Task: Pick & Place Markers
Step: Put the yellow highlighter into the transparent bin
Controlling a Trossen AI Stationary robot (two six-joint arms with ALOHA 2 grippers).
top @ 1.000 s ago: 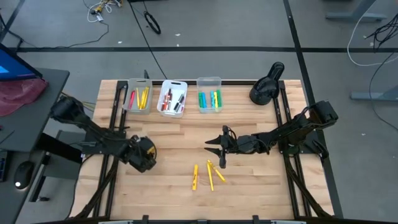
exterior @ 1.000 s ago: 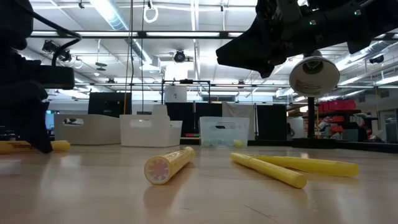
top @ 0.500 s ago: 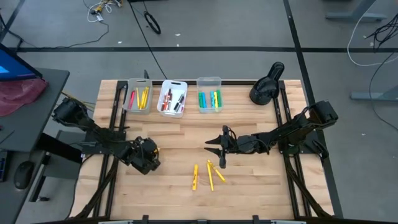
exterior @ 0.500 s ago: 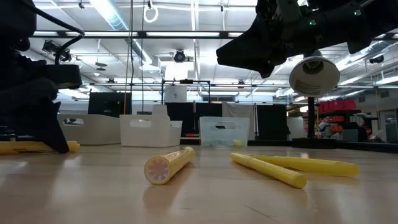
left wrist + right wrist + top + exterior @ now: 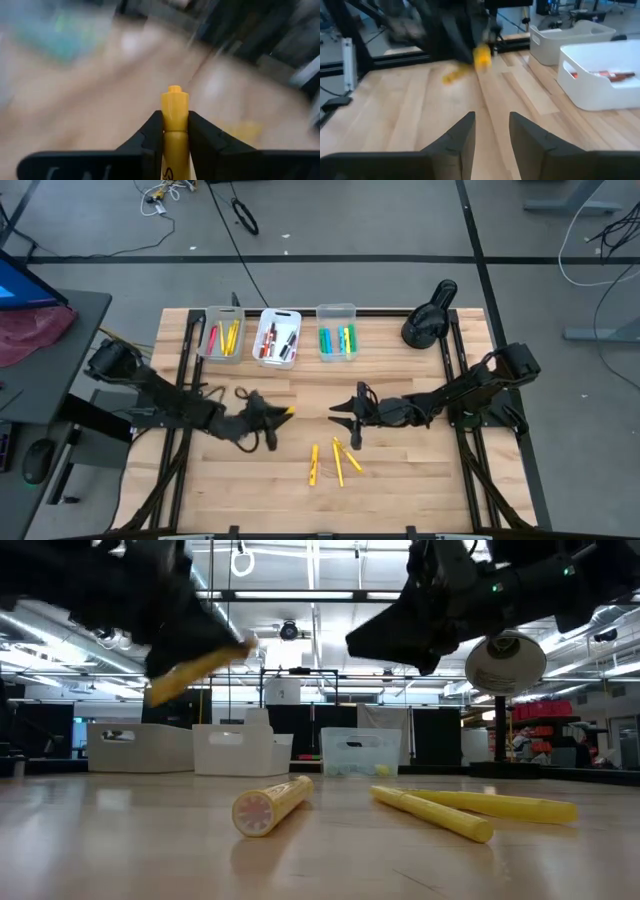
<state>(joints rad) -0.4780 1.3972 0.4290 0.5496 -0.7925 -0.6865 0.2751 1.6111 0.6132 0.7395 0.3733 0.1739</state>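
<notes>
Carrying a yellow marker (image 5: pixel 284 413) in my left gripper (image 5: pixel 272 416), I am working on the step of handing it to my right gripper. The fingers (image 5: pixel 150 137) are pinching the marker tight, one on each side, with its tip poking out in front. The marker is lifted off the table (image 5: pixel 400 480), near the middle of it.

Next I think I am going to need to bring it over to my right gripper, and let go once that one has hold of it.

My right gripper (image 5: pixel 347 419) is waiting above the table, near three more yellow markers (image 5: pixel 335 462). Its fingers are spread a little and are holding nothing.

The high view is showing me all three bins and what colours are in them. The low view is not showing that, but it is showing the marker up in the air. The left wrist view is showing the pinch best.
</notes>
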